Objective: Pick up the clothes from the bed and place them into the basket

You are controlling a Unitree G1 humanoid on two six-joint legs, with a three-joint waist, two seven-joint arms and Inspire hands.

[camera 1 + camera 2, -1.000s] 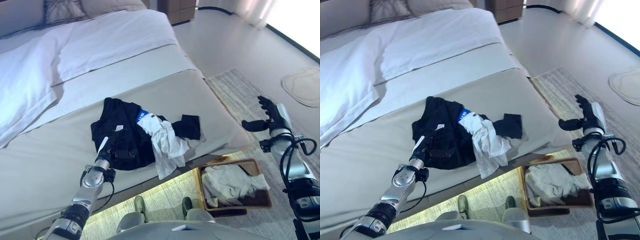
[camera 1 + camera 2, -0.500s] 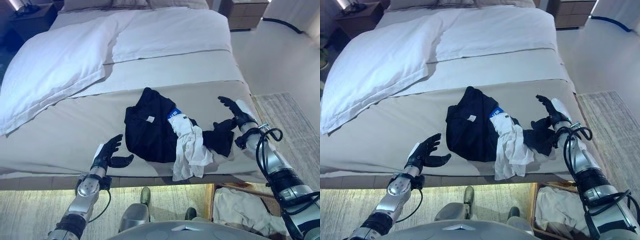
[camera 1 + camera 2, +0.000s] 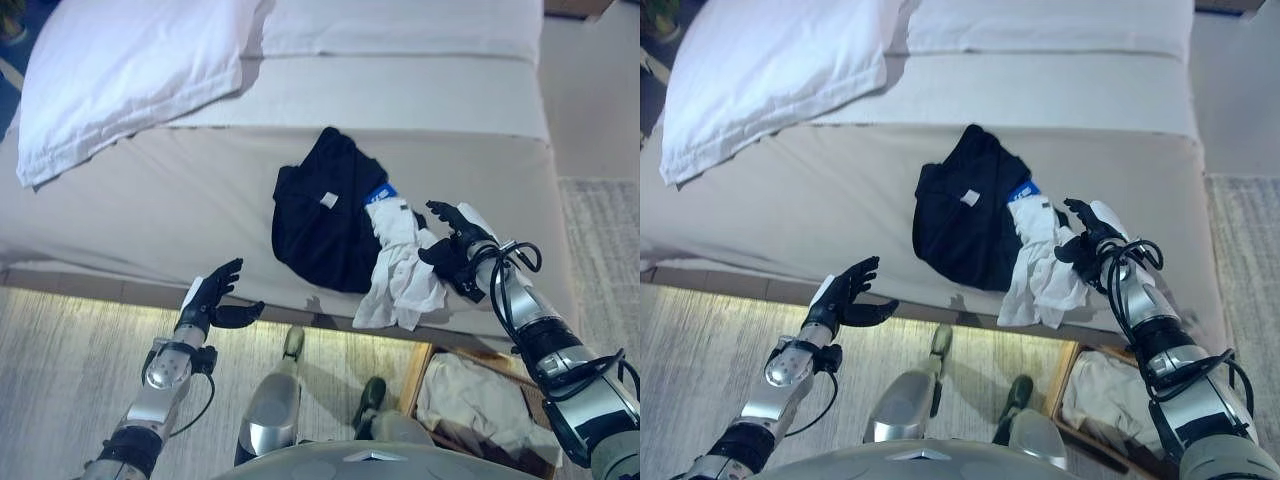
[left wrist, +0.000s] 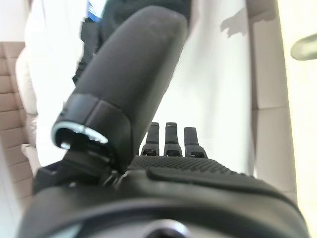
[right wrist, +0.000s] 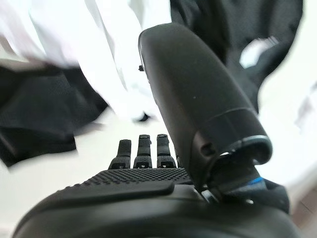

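Two hands out, neither gripping. Left hand (image 3: 208, 300) spread wide, hovering off bed (image 3: 160, 190) edge, apart from clothes. Black garment (image 3: 322, 215) heaped near bed's front edge; white garment (image 3: 402, 262) draped across it, drooping over edge. Right hand (image 3: 455, 243) fingers extended, at pile's right side over small dark piece. Basket (image 3: 470, 357) on floor below, already holding pale cloth (image 3: 470, 400). Reach step, I judge; next calls for closing fingers on pile, then lift toward basket.

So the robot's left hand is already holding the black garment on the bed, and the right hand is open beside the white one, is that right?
Not quite. The left hand is open and empty, off the bed's edge, apart from the black garment, as the left eye view shows. The right hand is open beside the white garment.
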